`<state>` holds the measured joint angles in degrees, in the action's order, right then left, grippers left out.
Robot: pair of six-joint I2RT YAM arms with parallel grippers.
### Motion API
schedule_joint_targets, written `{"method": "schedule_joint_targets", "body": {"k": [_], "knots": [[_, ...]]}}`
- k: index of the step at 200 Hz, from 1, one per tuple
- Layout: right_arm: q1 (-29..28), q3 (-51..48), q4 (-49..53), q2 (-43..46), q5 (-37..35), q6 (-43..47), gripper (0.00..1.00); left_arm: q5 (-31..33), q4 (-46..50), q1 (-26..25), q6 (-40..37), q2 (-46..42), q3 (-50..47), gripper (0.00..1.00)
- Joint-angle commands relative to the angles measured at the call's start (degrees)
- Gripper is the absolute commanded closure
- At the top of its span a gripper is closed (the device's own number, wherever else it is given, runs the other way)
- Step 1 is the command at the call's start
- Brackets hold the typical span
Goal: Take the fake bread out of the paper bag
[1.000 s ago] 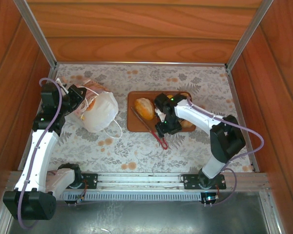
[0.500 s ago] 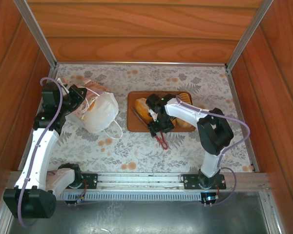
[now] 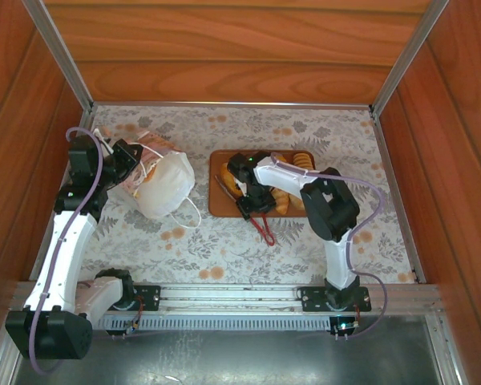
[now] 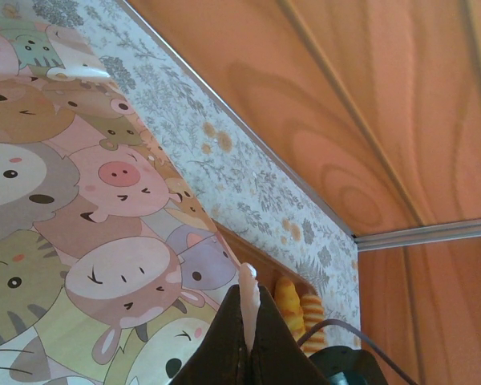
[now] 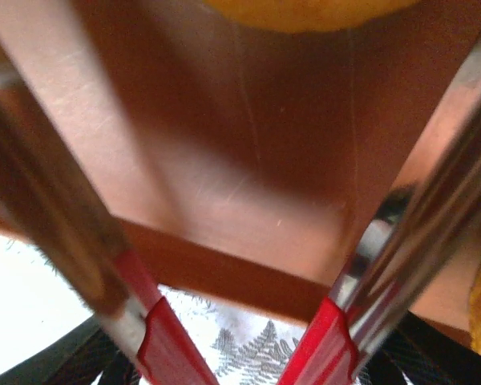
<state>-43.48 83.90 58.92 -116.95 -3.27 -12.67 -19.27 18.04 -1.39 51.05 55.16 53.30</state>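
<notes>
The table (image 3: 305, 241) is carrying everything here. The paper bag (image 3: 164, 186) is lying on its side at the left, with cartoon animals showing on its printed face in the left wrist view (image 4: 80, 200). The left end effector (image 3: 131, 160) is pinching the bag's edge, its fingers pressed tight on the paper. I cannot tell what is sitting inside the bag.

Over at mid-table, the fake bread (image 3: 232, 178) is lying on the brown tray (image 3: 218, 204). There is a pale roll toward the tray's left end, ridged pieces at its far right corner and another piece along its near side. The right end effector (image 3: 252, 192) is hovering over the tray just beside the roll, closing on red-handled tongs (image 3: 266, 231). The handles are sticking out past the tray's near edge. From the right wrist, the tongs' metal arms are spreading wide over bare tray, and one golden piece is lying just beyond them.
</notes>
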Motion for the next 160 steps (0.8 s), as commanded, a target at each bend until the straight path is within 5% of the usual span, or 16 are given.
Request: {"method": "schedule_joint_targets", "body": {"k": [1,84,160], "knots": [[-0.3,0.5,1.0,-0.7,-1.2,-0.9,0.37,0.3,0.1,1.0,-0.5,-0.6,0.2,1.00],[-0.3,0.1,3.2,3.6,-1.7,-1.5,0.53,0.1,0.1,1.3,-0.4,-1.4,0.0,1.00],[0.6,0.0,9.2,12.7,-1.7,-1.1,0.54,-0.1,0.1,1.4,-0.2,-1.6,-0.1,1.00]]}}
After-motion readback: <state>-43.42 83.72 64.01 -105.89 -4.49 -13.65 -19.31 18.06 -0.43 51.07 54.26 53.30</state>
